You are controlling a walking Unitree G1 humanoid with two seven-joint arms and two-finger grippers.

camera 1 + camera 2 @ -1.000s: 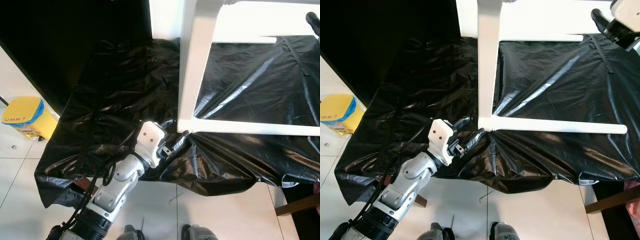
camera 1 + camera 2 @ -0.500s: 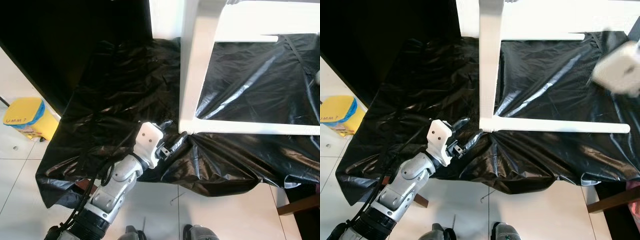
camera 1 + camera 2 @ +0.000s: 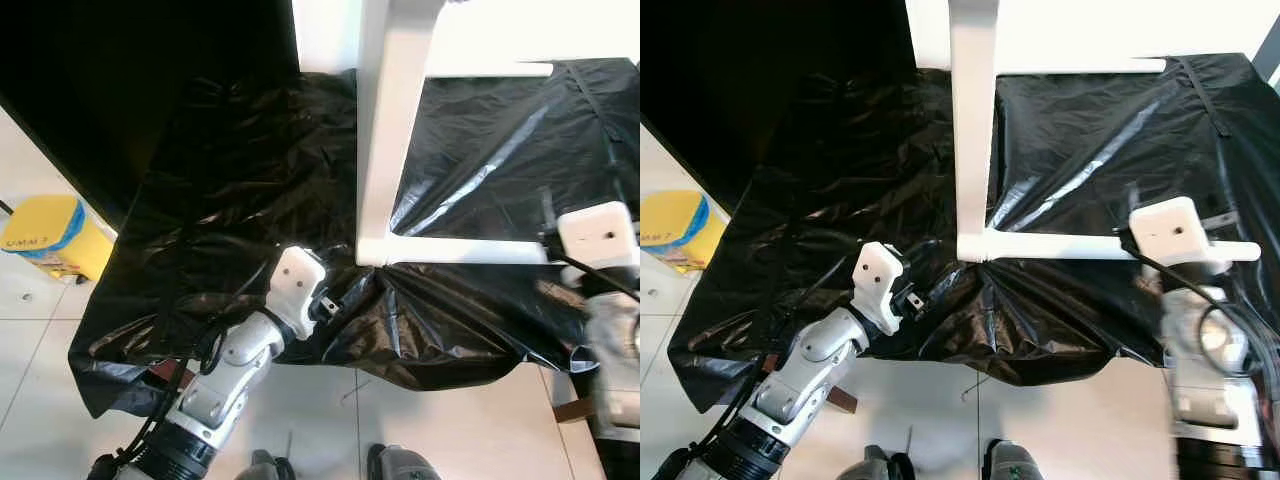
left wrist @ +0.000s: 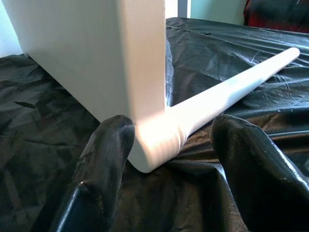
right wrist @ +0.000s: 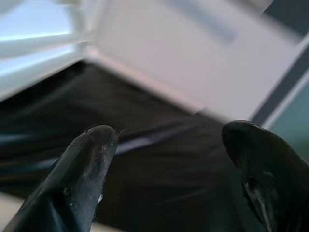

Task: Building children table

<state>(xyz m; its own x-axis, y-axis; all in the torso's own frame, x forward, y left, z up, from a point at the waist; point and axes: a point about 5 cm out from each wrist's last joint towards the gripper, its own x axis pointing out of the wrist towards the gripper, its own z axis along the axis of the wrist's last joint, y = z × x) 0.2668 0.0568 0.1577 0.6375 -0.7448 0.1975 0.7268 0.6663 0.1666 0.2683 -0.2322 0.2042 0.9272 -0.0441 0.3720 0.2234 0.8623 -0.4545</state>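
The white children's table lies on its side on black plastic sheeting (image 3: 250, 180). Its flat white panel (image 3: 385, 130) stands upright, and a round white leg (image 3: 1060, 246) runs from the panel's lower corner to the right. My left gripper (image 4: 171, 135) is open, one finger on each side of that corner joint (image 4: 154, 145), close to it. In the eye view the left gripper (image 3: 335, 297) sits just left of the joint. My right gripper (image 5: 166, 164) is open and holds nothing; its white wrist (image 3: 1170, 235) hovers by the leg's far right end.
A yellow bin (image 3: 45, 235) stands on the tiled floor at the left. The sheeting hangs over the near edge of its support (image 3: 400, 360). A wooden piece (image 3: 570, 410) juts out at the lower right. A dark area fills the upper left.
My right arm has swung down from the upper right to the far end of the round leg. The left gripper has stayed by the corner joint.
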